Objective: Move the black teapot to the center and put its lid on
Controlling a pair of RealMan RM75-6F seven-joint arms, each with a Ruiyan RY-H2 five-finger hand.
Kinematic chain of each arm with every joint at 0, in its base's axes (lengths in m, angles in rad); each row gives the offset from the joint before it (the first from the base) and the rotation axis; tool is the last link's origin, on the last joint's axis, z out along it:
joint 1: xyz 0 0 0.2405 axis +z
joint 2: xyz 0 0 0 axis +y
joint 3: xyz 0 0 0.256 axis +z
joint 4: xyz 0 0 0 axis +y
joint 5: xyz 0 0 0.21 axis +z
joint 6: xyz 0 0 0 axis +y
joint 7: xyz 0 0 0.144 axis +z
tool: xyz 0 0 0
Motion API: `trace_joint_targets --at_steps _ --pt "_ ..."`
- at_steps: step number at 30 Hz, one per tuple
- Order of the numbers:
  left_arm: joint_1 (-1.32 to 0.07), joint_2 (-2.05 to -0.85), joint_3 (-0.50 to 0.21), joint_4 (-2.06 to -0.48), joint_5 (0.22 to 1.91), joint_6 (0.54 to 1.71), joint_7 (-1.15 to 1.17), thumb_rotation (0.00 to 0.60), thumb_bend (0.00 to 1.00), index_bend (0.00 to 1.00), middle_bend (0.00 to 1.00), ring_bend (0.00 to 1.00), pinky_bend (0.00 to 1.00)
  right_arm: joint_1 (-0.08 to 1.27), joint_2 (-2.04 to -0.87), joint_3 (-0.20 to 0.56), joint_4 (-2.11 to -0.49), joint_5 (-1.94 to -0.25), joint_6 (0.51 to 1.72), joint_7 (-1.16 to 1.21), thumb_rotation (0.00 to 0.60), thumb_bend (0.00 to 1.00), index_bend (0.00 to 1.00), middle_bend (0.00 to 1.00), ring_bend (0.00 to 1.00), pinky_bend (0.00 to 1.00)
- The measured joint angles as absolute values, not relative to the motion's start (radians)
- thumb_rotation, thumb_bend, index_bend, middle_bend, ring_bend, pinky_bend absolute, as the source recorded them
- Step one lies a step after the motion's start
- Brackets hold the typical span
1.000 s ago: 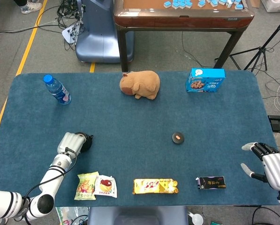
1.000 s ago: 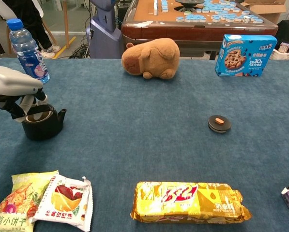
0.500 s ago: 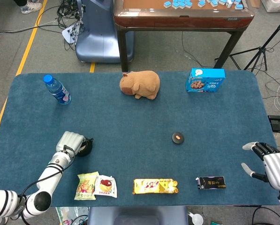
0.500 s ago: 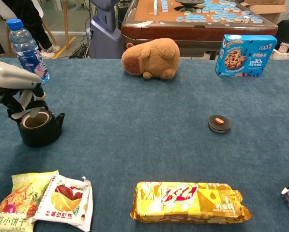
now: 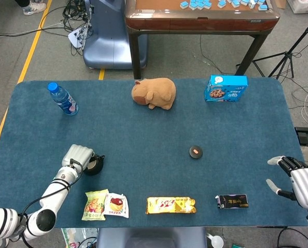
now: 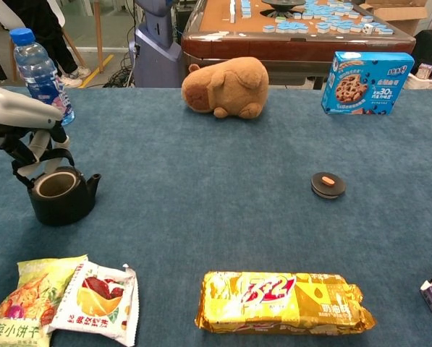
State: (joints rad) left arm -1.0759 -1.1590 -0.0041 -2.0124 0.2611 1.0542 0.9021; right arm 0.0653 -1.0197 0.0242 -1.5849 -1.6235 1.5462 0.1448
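Blue felt covers the desk (image 5: 236, 129), which fills most of both views; behind it stand a brown mahjong table and a grey machine base on the floor. On the desk's left side, near the front, sits the black teapot (image 6: 61, 194), open at the top, its spout pointing right. The left hand (image 6: 17, 119) is right above it, its fingers (image 6: 36, 144) curled down around the teapot's raised wire handle; whether the teapot rests on the felt or hangs just off it cannot be told. The lid (image 6: 328, 184), a small black disc with an orange knob, lies right of the desk's middle, well apart from the teapot. The right hand (image 5: 298, 181) is at the desk's front right corner, fingers spread wide, holding nothing. At the back edge are a water bottle (image 5: 63, 98) on the left, a brown plush animal (image 5: 155, 93) in the middle and a blue biscuit box (image 5: 226, 88) on the right. Along the front edge lie two small snack packets (image 5: 105, 204), a long yellow wrapper (image 5: 171, 205) and a small dark box (image 5: 232, 201).
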Motion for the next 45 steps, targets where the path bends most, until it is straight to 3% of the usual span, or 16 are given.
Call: trace_joint_targets --at_steps 11,45 --pt "-1.118 -1.118 -0.016 -2.012 0.220 0.982 0.857 0.600 0.98 0.54 0.71 0.46 0.73 0.066 -1.018 0.025 -1.582 -1.623 1.545 0.153 0.600 0.26 0.37 0.37 0.32 0.43" --pt "-1.245 -1.121 -0.048 -1.970 0.128 0.911 0.783 0.600 0.98 0.57 0.76 0.50 0.74 0.066 -1.009 0.023 -1.575 -1.623 1.545 0.187 0.600 0.26 0.37 0.37 0.32 0.43"
